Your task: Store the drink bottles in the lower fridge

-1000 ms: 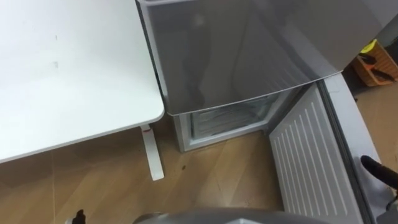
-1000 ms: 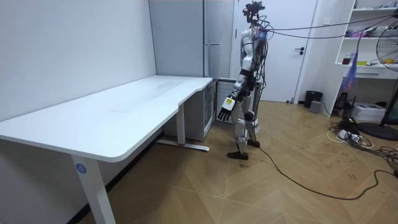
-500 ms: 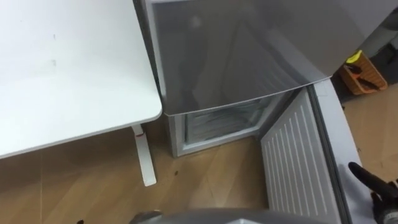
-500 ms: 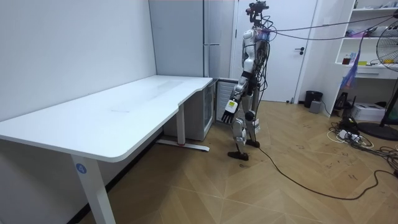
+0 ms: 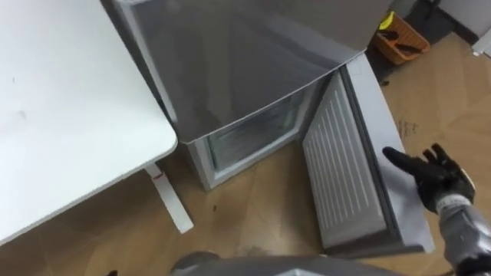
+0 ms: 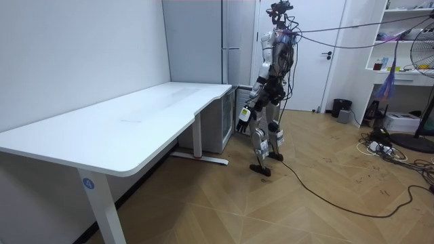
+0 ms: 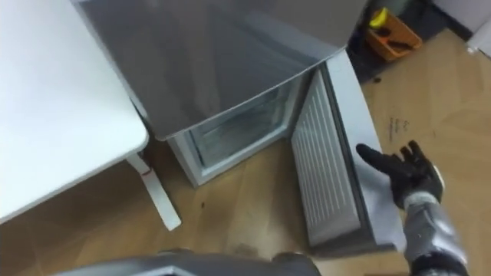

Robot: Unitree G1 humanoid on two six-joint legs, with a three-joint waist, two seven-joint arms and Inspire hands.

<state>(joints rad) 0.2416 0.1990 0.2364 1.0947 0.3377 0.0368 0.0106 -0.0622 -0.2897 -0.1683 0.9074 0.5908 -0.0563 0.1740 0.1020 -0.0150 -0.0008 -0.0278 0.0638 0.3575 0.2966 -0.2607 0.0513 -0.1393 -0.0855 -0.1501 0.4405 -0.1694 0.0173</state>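
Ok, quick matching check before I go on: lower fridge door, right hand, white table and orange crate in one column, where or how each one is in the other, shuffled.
Things:
1. lower fridge door
2. right hand
3. white table
4. orange crate

Place or state:
A. on the floor beyond the fridge, to its right
B. swung open, ribbed inner side showing
C. fingers spread, holding nothing, by the door's outer side
D. to the left of the fridge

Pairs: 1-B, 2-C, 3-D, 4-A.
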